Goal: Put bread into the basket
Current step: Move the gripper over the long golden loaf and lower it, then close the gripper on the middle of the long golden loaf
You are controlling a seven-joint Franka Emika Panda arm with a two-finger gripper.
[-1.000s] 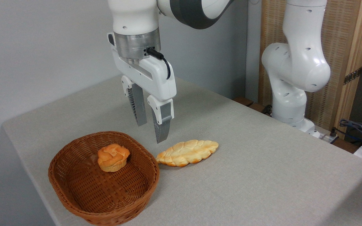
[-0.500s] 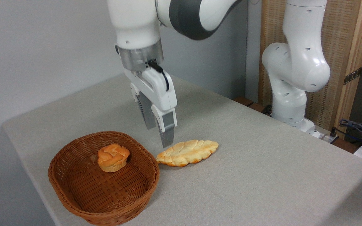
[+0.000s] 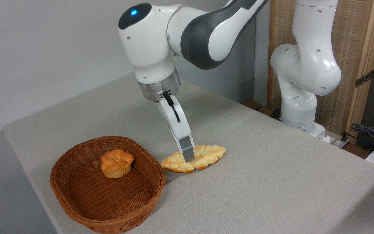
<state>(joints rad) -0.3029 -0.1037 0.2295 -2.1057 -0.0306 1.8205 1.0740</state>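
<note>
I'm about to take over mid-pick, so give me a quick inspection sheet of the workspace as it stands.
Surface: grey table, bare apart from the items below.
Job's things: bread flat on the table, just right of the basket, not inside.
Clutter: small bun in the basket.
Grippers: gripper down at the bread's middle, seen edge-on; one finger visible, jaw state unclear.
Cables: black cable on the gripper body; cables far right.
Surroundings: grey wall, wooden screen behind arm base.
</note>
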